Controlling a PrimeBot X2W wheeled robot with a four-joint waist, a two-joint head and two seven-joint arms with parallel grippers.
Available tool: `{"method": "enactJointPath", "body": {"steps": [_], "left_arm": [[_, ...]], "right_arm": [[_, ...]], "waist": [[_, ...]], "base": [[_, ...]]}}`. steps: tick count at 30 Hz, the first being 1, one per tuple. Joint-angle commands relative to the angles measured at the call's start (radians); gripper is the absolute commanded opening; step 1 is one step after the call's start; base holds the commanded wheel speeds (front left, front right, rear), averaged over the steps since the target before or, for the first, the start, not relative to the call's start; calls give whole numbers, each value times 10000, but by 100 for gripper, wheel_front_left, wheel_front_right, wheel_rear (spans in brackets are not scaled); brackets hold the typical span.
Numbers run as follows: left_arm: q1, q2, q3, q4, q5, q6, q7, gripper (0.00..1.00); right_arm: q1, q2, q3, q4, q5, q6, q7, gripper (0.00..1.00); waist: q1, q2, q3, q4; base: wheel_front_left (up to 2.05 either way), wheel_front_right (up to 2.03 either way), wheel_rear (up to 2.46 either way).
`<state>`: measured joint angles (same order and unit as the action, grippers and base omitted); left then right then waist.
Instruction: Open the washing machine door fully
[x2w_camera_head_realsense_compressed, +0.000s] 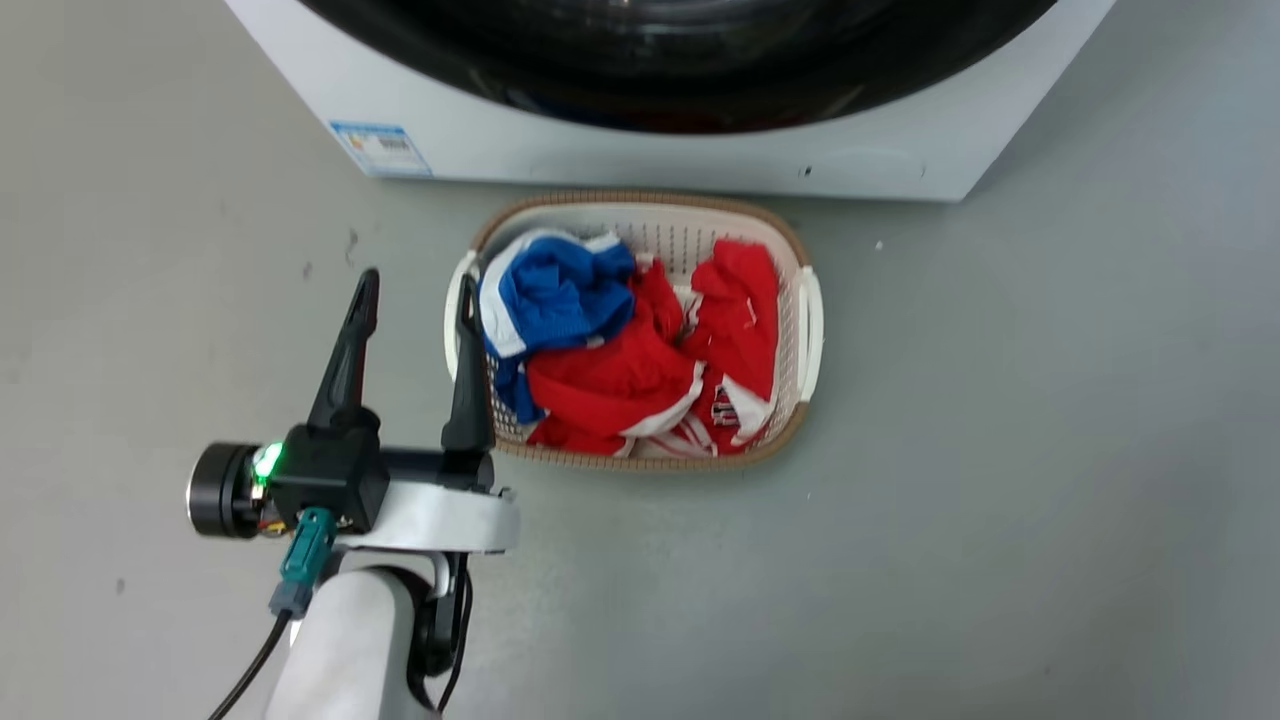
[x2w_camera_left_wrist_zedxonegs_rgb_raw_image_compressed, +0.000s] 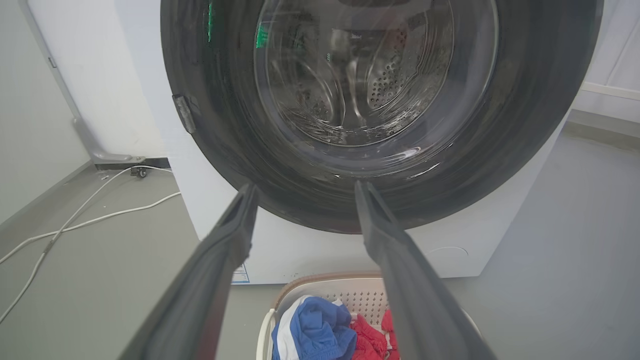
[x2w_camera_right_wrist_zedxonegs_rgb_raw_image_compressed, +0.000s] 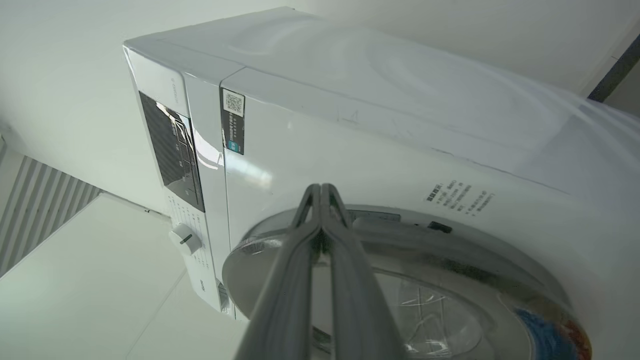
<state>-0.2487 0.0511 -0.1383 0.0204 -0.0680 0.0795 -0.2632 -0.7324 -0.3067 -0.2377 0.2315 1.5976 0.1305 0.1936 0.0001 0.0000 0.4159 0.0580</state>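
Head view: your left gripper (x2w_camera_head_realsense_compressed: 416, 290) is near-left, its fingers spread wide with nothing between them, pointing toward the far side. Its right finger overlaps the left rim of the laundry basket (x2w_camera_head_realsense_compressed: 811, 325); can't tell if they touch. The basket sits on the grey floor (x2w_camera_head_realsense_compressed: 1050, 450), just in front of the machine's white cabinet (x2w_camera_head_realsense_compressed: 900, 150). It holds a blue garment (x2w_camera_head_realsense_compressed: 560, 300) on the left and red garments (x2w_camera_head_realsense_compressed: 620, 385) in the middle and on the right. The washing machine door (x2w_camera_head_realsense_compressed: 680, 95) shows as a black arc at the far edge.

Left wrist view: the same gripper (x2w_camera_left_wrist_zedxonegs_rgb_raw_image_compressed: 305, 189) is wide open and empty, aimed at the bottom of the door (x2w_camera_left_wrist_zedxonegs_rgb_raw_image_compressed: 220, 135). The door's black rim lies against the cabinet front (x2w_camera_left_wrist_zedxonegs_rgb_raw_image_compressed: 300, 250), and the steel drum (x2w_camera_left_wrist_zedxonegs_rgb_raw_image_compressed: 385, 85) shows through the glass. The fingertips are short of the rim, not touching. There's a small grey tab (x2w_camera_left_wrist_zedxonegs_rgb_raw_image_compressed: 184, 113) on the rim's left side. White cables (x2w_camera_left_wrist_zedxonegs_rgb_raw_image_compressed: 90, 215) run over the floor to the far left. The basket (x2w_camera_left_wrist_zedxonegs_rgb_raw_image_compressed: 350, 287) is below, between the fingers.

Right wrist view: your right gripper (x2w_camera_right_wrist_zedxonegs_rgb_raw_image_compressed: 320, 188) has its tips pressed together and nothing held. They line up over the edge of the door (x2w_camera_right_wrist_zedxonegs_rgb_raw_image_compressed: 435, 320); can't tell if there's contact. The control panel (x2w_camera_right_wrist_zedxonegs_rgb_raw_image_compressed: 172, 150) and knob (x2w_camera_right_wrist_zedxonegs_rgb_raw_image_compressed: 186, 240) are also in shot.
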Motion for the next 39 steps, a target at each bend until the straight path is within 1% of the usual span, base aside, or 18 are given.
{"method": "enactJointPath", "body": {"steps": [1,7,10,14,18,22,29,31,39], "left_arm": [[-265,-15,-60,-71,-46,6,-24,100],[-841,-12,-260,-133,-151,79,-24,100],[-977,-14,-302,-114,-159,101,-24,100],[-1125,-14,-278,-149,-222,146,-24,100],[-1136,-12,-268,-166,-193,150,-24,100],[-1222,-12,-275,-159,-193,131,-24,100],[-1230,-12,-379,-128,-195,139,-24,100],[-1202,-12,-386,-99,-206,151,-24,100],[-1007,-12,-373,-8,-276,175,-24,100]], "right_arm": [[-513,-165,115,146,-67,4,127,0],[-2281,-749,595,810,-371,4,637,0],[-2966,-911,940,1153,-532,4,939,0],[-3593,-1094,1428,1430,-603,4,1628,0],[-4075,-1213,1797,1737,-780,4,2006,0],[-4419,-1344,2177,2110,-1034,3,2408,0],[-4771,-1338,2937,2534,-1344,4,3257,0],[-4796,-1298,2995,2596,-1247,6,3466,0],[-4179,-1186,3235,2174,-937,29,4220,0]], "waist": [[-1,0,767,198],[-1,0,1687,409],[-1,0,2001,475],[-1,0,2296,547],[-1,0,2412,605],[-1,0,2459,661],[-1,0,2457,722],[-1,0,2427,734],[-1,0,2110,708]], "base": [[0,0,0],[0,0,0],[0,0,0],[0,0,0],[0,0,0],[0,0,0],[0,0,0],[0,0,0],[0,0,0]]}}
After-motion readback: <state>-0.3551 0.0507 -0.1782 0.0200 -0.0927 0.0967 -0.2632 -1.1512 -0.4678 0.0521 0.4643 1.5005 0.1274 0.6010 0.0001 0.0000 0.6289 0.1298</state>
